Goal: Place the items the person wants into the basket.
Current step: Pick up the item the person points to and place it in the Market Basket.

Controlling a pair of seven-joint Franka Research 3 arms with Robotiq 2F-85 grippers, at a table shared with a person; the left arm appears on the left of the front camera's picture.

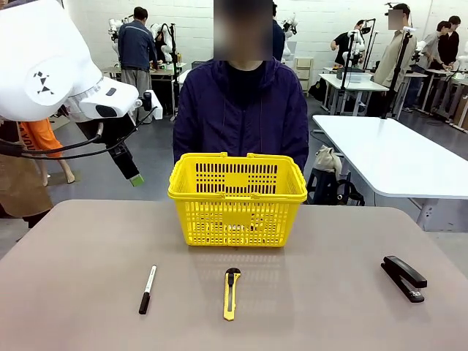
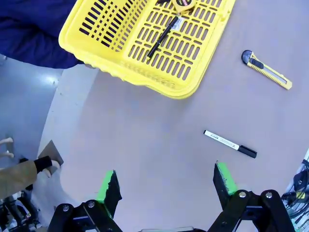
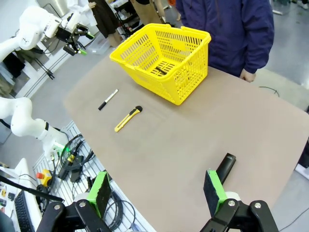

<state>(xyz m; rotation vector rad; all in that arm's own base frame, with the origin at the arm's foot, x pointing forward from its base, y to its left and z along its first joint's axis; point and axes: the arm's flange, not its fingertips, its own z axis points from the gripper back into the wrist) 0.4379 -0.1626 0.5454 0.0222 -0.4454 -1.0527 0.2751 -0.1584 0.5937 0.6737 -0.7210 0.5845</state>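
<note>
Knife (image 1: 231,294) and white marker (image 1: 148,289) with black cap lie near the front edge of the desk (image 1: 88,248), well apart, bare desk around each. Yellow slotted basket (image 1: 238,191) at far edge; thin black pen (image 2: 163,37) and tape measure (image 2: 182,5) inside. Wide and empty: left jaws, right jaws.

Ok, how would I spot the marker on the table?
Find the big yellow basket in the middle of the table. Nearer the robot, toward its left, lies the marker. It is a thin white stick with a black cap, unlike the yellow utility knife beside it or the chunky black stapler.
</note>
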